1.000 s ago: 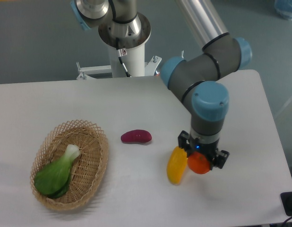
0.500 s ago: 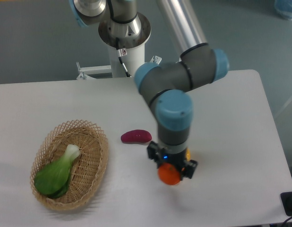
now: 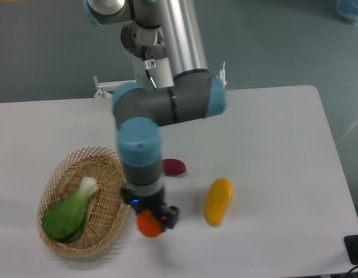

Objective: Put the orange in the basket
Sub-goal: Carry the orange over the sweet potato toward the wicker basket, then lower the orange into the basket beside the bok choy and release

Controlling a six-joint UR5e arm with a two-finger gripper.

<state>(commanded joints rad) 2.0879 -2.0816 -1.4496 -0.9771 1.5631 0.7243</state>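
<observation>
My gripper (image 3: 149, 221) is shut on the orange (image 3: 147, 225), a small bright orange-red ball, and holds it above the table just right of the basket's right rim. The basket (image 3: 112, 223) is an oval tan wicker one at the left front, with a green leafy vegetable (image 3: 70, 213) lying inside it. The arm's wrist hangs straight down over the orange and hides its top.
An elongated yellow fruit (image 3: 218, 201) lies on the table right of the gripper. A dark magenta vegetable (image 3: 175, 167) lies behind the arm, partly hidden by it. The robot base (image 3: 150, 63) stands at the table's back edge.
The arm has swung left with the orange, from beside the yellow fruit to the basket's right rim. The yellow fruit, hidden half a second ago, shows again.
</observation>
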